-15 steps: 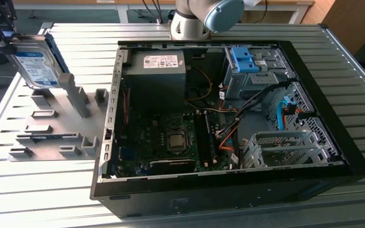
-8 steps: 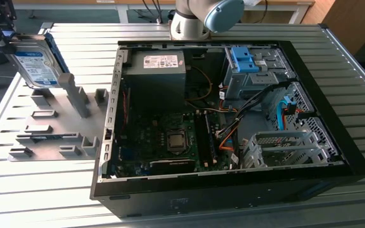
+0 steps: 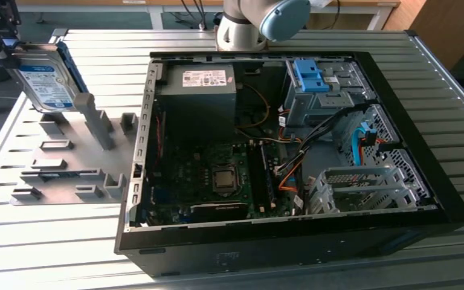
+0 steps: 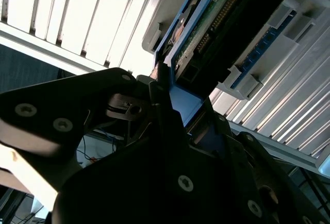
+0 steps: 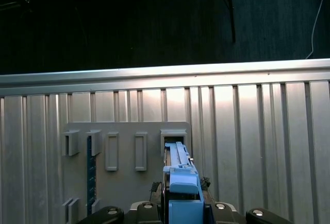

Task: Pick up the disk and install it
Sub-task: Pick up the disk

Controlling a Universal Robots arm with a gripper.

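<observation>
A ribbed metal table (image 3: 55, 241) carries a grey holder plate (image 3: 127, 151) toward the exterior view's left and an open black computer case (image 3: 280, 248) beside it

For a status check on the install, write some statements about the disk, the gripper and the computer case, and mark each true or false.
1. The gripper is closed on the disk. True.
2. The disk sits in the drive bay. False: it is outside the computer case, above the grey fixture plate at the exterior view's left.
3. The case is open, with its motherboard exposed. True.
4. The black power supply carries a blue sticker. False: the sticker is white.
</observation>
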